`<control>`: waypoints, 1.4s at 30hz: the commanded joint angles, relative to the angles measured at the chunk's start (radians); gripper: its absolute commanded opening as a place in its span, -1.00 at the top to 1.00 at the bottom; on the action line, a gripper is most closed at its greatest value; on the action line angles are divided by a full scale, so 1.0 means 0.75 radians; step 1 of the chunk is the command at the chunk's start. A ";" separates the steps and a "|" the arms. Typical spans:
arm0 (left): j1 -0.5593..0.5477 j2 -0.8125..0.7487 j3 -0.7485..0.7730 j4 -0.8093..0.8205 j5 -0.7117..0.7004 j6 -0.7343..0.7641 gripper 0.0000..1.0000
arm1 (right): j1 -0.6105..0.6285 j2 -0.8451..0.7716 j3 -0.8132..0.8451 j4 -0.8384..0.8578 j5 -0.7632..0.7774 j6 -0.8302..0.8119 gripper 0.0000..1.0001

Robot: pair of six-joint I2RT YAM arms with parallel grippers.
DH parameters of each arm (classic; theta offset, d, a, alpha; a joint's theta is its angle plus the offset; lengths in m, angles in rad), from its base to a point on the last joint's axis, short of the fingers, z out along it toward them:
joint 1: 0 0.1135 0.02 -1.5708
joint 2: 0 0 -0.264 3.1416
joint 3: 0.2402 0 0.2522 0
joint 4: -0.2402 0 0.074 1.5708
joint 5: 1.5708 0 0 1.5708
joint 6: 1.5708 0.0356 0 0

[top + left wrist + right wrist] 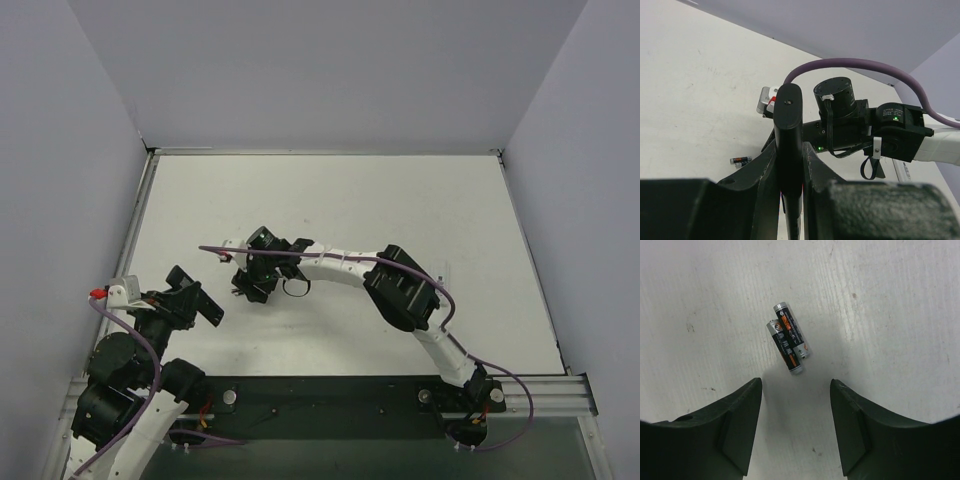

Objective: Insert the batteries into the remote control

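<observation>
Right wrist: right claw (796, 390) apart, two touching batteries (788, 337) just ahead; left claw (790, 152) clamped on prob. the remote (789, 110).

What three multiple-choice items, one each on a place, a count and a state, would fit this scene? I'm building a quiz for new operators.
1. Where do the batteries lie?
A. In a blue bowl
B. On the white table, just ahead of the right gripper
C. On a shelf

2. How many batteries does the right wrist view show?
A. One
B. Four
C. Two

3. The left gripper is:
A. Shut on the black remote
B. Open and empty
C. Shut on a cloth

Answers:
1 B: the right wrist view shows them on bare table beyond its open jaws.
2 C: two lie side by side, touching.
3 A: the left wrist view shows its jaws clamped on the remote's sides.
</observation>
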 commanded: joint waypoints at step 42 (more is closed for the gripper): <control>0.001 -0.120 -0.140 0.213 0.066 -0.053 1.00 | 0.000 -0.520 -0.763 -0.239 0.354 0.280 1.00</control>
